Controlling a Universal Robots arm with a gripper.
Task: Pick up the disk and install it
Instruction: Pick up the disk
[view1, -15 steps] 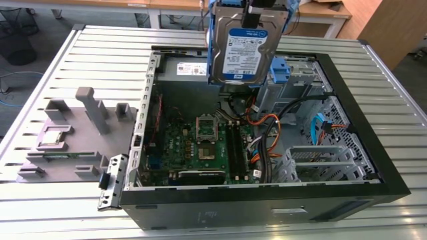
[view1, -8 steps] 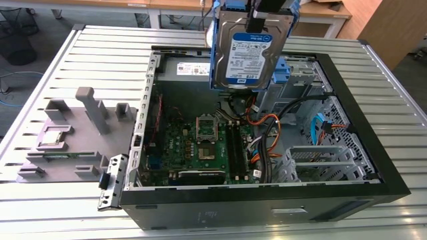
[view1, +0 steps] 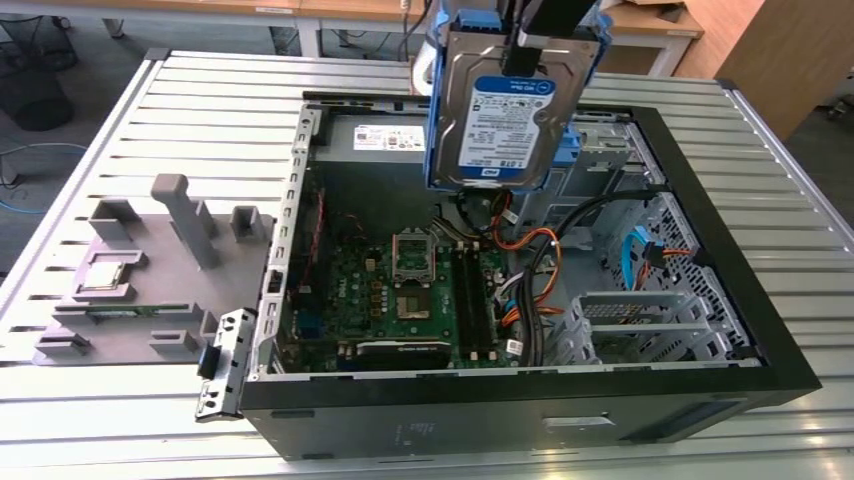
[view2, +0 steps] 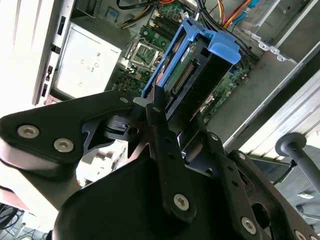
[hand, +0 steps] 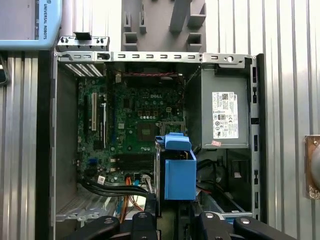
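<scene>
Disk (view1: 505, 115) hangs in my pincer (view1: 531, 50), clamped at top edge, upright, label facing out, well above open computer case (view1: 747, 300) on table (view1: 200, 110). Held high, I judge, for clearance over cables (view1: 534, 255) and case walls. Not installed yet.

The disk (view1: 505, 110) hangs above the open case (view1: 534, 398) — parts holder (view1: 134, 322) to the exterior view's left.

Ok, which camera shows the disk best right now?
The exterior view: the disk hangs upright in the gripper above the open computer case, its label facing the camera. The second wrist view shows its connector end and blue frame; the first wrist view shows its blue frame end-on.
</scene>
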